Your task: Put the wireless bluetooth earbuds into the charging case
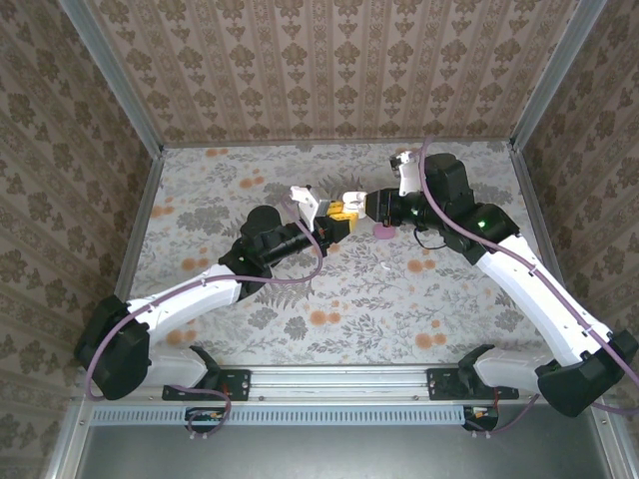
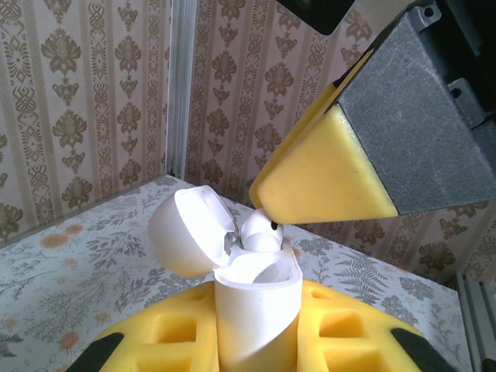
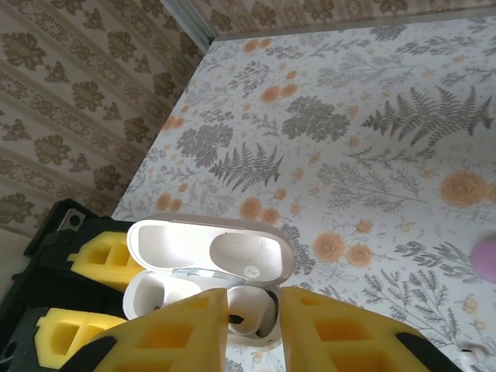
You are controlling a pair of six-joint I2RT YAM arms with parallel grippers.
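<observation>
The right gripper [image 3: 253, 298] points down at the case. Its two yellow foam fingers [image 3: 341, 333] sit close together with a thin gap between them. I cannot tell if they are squeezing anything. Right under their tips is a little white earbud [image 2: 260, 232]. It is round, shiny and smooth, with a tiny dark dot on one side, and it is much smaller than a finger. In the left wrist view, one yellow tip touches the top of the earbud.

The earbud sits in the mouth of the case [image 2: 252, 306], with its round head poking up over the rim. The case is white and smooth, like a small egg cup. Its lid [image 2: 182, 232] is flipped open and hangs back on its hinge, on the side away from the right gripper. The inside of the lid is plain white with soft round hollows.

The left gripper [image 2: 256, 341] is just below, facing the right gripper. Its yellow pads are clamped on the sides of the case and hold it upright above the table [image 3: 372, 116].

Off to one side of the right gripper, a pale pink thing [image 3: 488, 260] lies on the flowery table. It is too cut off for me to tell what it is.
</observation>
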